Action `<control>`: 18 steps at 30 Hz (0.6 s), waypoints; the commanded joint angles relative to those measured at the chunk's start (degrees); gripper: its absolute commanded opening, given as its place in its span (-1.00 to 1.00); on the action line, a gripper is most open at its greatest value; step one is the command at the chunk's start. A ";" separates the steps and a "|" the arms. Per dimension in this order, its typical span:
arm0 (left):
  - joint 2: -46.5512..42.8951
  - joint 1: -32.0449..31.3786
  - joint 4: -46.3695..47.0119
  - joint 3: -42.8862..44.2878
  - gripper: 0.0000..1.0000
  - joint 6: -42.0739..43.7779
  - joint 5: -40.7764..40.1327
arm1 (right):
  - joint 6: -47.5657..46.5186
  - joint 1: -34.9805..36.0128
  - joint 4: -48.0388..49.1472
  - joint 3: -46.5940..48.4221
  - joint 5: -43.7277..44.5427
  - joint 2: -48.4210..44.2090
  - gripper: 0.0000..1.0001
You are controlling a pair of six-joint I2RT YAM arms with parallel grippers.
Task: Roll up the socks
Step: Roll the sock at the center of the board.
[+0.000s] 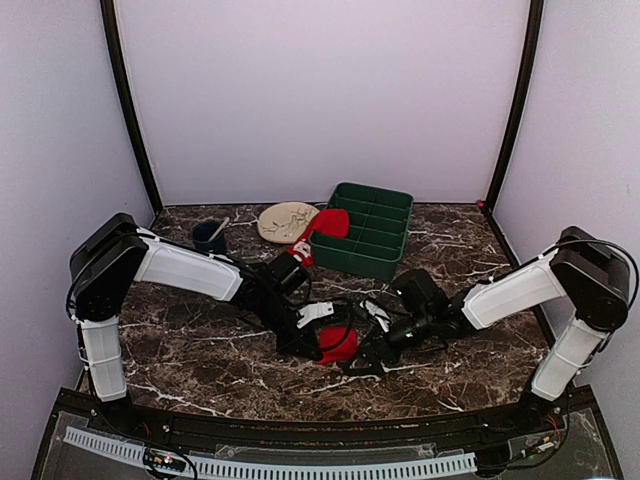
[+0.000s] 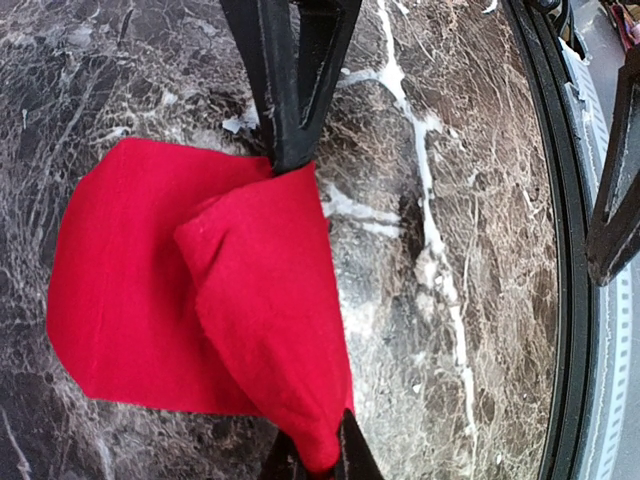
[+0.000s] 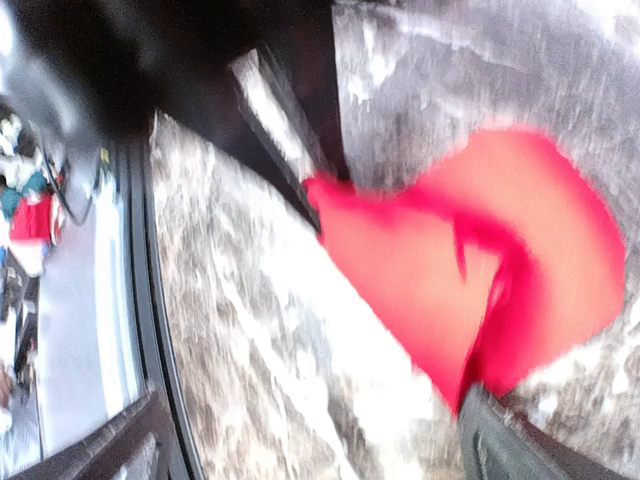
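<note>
One red sock (image 1: 338,343) lies partly folded on the marble table, held by my left gripper. In the left wrist view the sock (image 2: 200,300) has a flap doubled over it. My left gripper (image 2: 320,462) is shut on the flap's near end. My right gripper (image 2: 288,160) is at the flap's far end, its fingers wide open. In the top view the left gripper (image 1: 318,345) and right gripper (image 1: 362,352) meet at this sock. The right wrist view is blurred and shows the same sock (image 3: 520,240). The second red sock (image 1: 330,222) drapes over the green tray's left corner, its white patterned end (image 1: 300,250) hanging down.
A green divided tray (image 1: 372,190) stands at the back centre. A beige plate (image 1: 285,220) and a dark blue cup (image 1: 208,237) with a stick in it sit to its left. The table's black front rail (image 2: 575,300) runs close to the sock.
</note>
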 commanded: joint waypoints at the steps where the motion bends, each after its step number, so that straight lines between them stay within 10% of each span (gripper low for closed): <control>1: -2.00 0.43 -0.98 -1.19 -1.00 0.18 -0.74 | 1.51 -0.10 -5.74 -2.82 1.50 -0.53 1.00; 18: -2.83 0.43 -2.25 0.70 -0.99 2.05 -0.80 | 3.85 -0.95 -2.86 -7.60 13.50 -11.11 1.00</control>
